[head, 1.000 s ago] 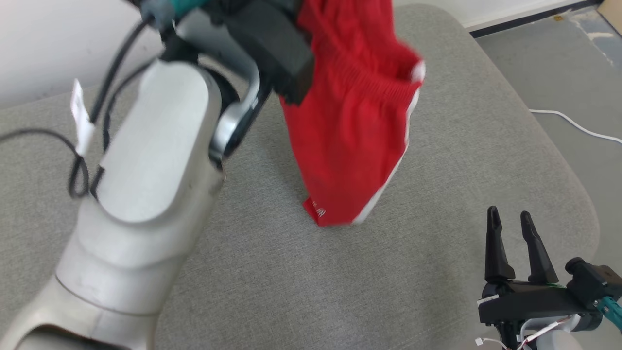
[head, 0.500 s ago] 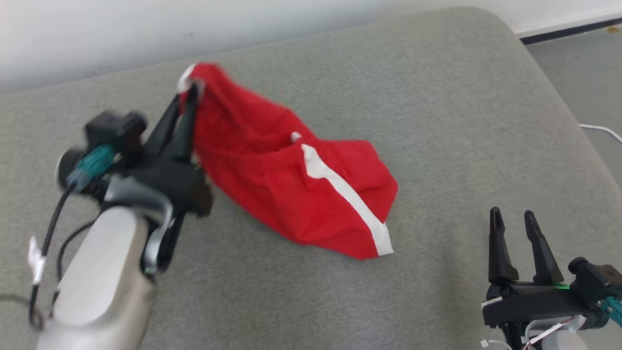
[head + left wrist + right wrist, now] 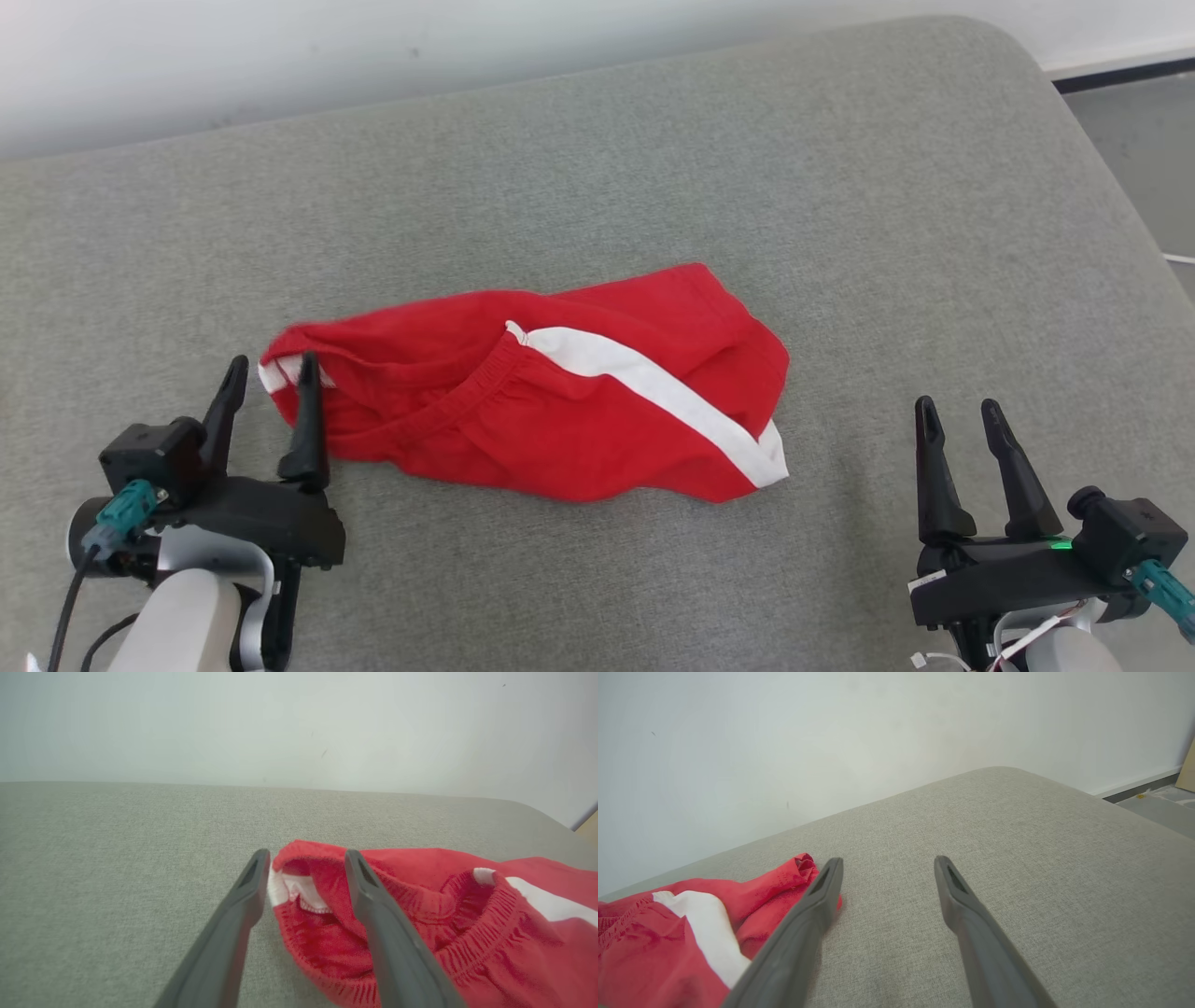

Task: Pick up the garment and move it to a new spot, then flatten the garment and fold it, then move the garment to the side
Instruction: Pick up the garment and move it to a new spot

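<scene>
The garment (image 3: 579,411) is a pair of red shorts with a white side stripe, lying crumpled on the grey padded surface (image 3: 597,187). My left gripper (image 3: 273,364) stands open at the garment's left end, low over the surface. In the left wrist view the waistband corner of the garment (image 3: 467,882) sits loosely between the spread fingers of the left gripper (image 3: 307,856). My right gripper (image 3: 957,405) is open and holds nothing, to the right of the garment. The right wrist view shows the right gripper (image 3: 888,860) over bare fabric, with the garment (image 3: 644,933) at its left.
A white wall runs along the back edge of the surface. The surface's rounded right corner drops to a grey floor (image 3: 1139,159), where a white cable (image 3: 1178,259) lies. Bare grey fabric surrounds the garment on all sides.
The left arm came down from high up, laid the hanging garment on the surface, drew back to the lower left and opened. The head view shifted too. The right gripper moved a little sideways and stayed open.
</scene>
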Tool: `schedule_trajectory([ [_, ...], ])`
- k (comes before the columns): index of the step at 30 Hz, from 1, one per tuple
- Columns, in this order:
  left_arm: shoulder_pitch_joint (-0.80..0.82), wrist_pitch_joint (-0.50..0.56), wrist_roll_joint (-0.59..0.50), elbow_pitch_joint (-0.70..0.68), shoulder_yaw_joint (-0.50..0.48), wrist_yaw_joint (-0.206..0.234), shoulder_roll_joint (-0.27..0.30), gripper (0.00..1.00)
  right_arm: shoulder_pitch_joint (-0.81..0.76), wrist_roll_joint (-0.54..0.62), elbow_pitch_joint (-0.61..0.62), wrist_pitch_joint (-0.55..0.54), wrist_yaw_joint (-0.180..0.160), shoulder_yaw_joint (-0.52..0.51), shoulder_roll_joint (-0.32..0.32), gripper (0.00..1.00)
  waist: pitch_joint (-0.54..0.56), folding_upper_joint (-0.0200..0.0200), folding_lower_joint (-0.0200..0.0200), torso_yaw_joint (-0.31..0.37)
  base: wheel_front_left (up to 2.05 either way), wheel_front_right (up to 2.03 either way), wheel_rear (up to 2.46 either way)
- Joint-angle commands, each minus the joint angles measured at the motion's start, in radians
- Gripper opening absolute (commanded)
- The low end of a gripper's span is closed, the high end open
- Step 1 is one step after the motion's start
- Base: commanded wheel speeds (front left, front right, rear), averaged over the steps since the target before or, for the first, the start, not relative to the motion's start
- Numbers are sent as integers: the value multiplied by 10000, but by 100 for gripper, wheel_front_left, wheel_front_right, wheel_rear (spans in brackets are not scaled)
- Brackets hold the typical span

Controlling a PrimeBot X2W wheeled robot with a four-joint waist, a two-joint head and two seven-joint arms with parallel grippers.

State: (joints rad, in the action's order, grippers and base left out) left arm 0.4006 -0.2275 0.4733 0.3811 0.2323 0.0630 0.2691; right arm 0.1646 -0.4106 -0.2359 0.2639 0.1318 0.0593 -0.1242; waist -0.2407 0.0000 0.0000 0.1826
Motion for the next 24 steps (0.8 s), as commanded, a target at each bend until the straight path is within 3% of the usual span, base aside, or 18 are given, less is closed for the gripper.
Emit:
schedule_trajectory([
  [1, -131, -155, -72, -92, -61, 31, -70, 100, 13, 15, 24, 9, -21, -7, -57, 100, 134, 0, 0, -175, 0, 0, 0],
  [7, -331, -374, -471, -896, -451, 147, -79, 100, -213, 115, 77, 9, -21, 1, -127, 100, 533, 0, 0, -669, 0, 0, 0],
  [15, -1513, -369, -1522, -3146, -1318, 28, -332, 100, -443, 241, 151, 9, -21, 19, -193, 100, 1031, 0, 0, -1170, 0, 0, 0],
  [24, -2908, -372, -2168, -3998, -1952, -51, -759, 100, -750, 394, 392, -76, -21, -122, -270, 100, 1407, 0, 0, -1551, 0, 0, 0],
])
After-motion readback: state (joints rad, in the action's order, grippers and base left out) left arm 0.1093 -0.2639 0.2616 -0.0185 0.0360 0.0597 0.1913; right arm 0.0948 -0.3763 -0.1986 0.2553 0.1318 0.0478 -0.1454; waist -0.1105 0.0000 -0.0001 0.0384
